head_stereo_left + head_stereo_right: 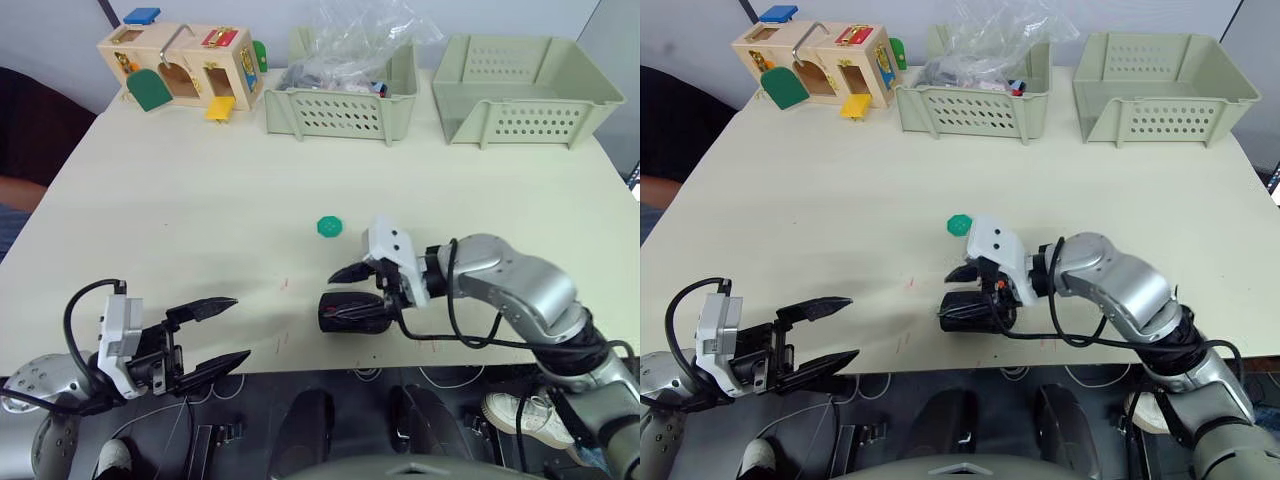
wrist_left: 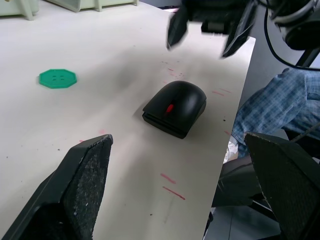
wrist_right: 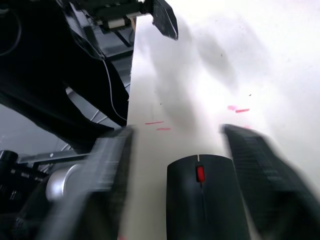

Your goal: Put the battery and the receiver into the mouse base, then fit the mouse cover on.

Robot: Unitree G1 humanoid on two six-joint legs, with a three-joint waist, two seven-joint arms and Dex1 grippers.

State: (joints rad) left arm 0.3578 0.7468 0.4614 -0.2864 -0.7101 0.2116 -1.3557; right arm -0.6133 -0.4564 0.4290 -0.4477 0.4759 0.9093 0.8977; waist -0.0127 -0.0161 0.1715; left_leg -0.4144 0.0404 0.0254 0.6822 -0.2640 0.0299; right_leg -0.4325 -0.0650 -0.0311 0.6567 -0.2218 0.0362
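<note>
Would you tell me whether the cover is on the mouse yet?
On. The mouse shows a closed, smooth black top with its red wheel, no hollow. The right gripper hangs open above it.

1. Tabletop [image 1: 200, 210]: broad bare stretch across centre and 9 o'clock side; open passage.
2. Mouse [image 2: 175, 107], 6 o'clock edge: right tool [image 1: 352, 290] straddles it, fingers spread; approach from 3 o'clock blocked by that arm.
3. Green disc [image 1: 329, 227]: low obstacle just toward 12 o'clock from the mouse.
4. Two baskets [image 1: 340, 100] and wooden box [image 1: 180, 65]: wall off the 12 o'clock edge.
5. Left tool [image 1: 205, 335]: open, well apart at 8 o'clock.
</note>
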